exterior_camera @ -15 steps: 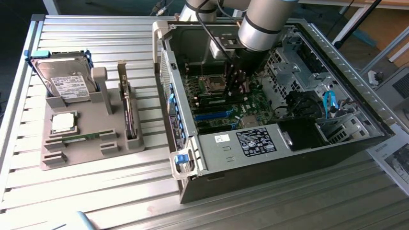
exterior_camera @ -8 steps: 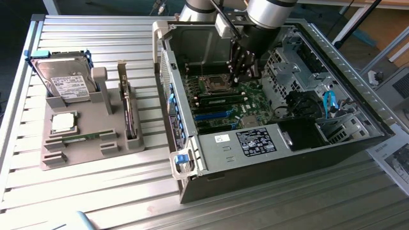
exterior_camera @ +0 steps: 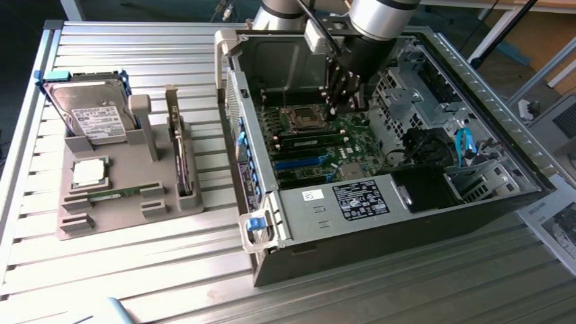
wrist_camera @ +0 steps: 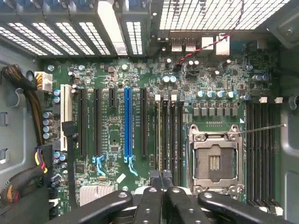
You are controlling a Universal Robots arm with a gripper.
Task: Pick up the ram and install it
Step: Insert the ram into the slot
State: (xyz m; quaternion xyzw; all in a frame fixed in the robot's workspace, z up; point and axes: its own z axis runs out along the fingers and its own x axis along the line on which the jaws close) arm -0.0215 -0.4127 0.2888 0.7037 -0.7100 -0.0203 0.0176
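Observation:
The ram (exterior_camera: 115, 195), a slim green strip, lies flat in a slot of the grey holder (exterior_camera: 135, 172) on the exterior view's left, far from the arm. My gripper (exterior_camera: 347, 111) hangs inside the open computer case (exterior_camera: 387, 202), just over the motherboard. In the wrist view its dark fingertips (wrist_camera: 161, 179) stand pressed together, shut, with nothing visible between them. They hover at the end of the black memory slots (wrist_camera: 170, 135), beside the open processor socket (wrist_camera: 215, 158).
On the grey holder also stand a hard drive (exterior_camera: 90, 115), a square silver processor chip (exterior_camera: 90, 172) and a dark expansion card (exterior_camera: 185, 162) on edge. The case walls, drive cages (exterior_camera: 405, 88) and cables (exterior_camera: 463, 145) crowd the gripper.

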